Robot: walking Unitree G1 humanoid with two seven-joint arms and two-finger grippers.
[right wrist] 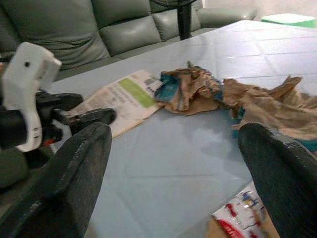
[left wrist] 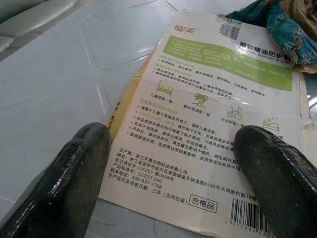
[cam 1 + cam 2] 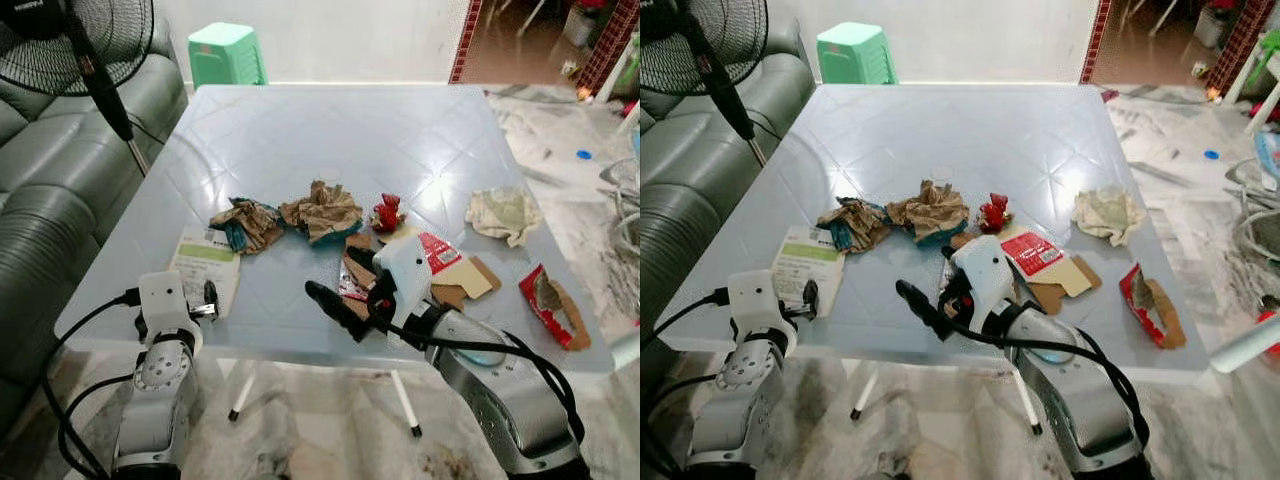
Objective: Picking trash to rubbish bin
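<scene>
Trash lies across the pale blue table (image 3: 330,130). There is a white and green printed packet (image 3: 205,262), a teal and brown paper crumple (image 3: 245,224), a brown paper crumple (image 3: 322,210) and a small red wrapper (image 3: 386,212). Farther right lie flat cardboard with a red label (image 3: 450,265), a cream crumpled tissue (image 3: 505,213) and a torn red box (image 3: 553,305). My left gripper (image 3: 207,300) is open at the table's near edge, its fingers (image 2: 91,148) astride the packet (image 2: 208,124). My right gripper (image 3: 332,272) is open just above the table beside the cardboard, pointing left toward the crumples (image 1: 198,89).
A grey-green sofa (image 3: 50,180) runs along the table's left side, with a black standing fan (image 3: 85,40) in front of it. A green plastic stool (image 3: 226,52) stands behind the table. Cables and clutter lie on the floor at the right (image 3: 620,200).
</scene>
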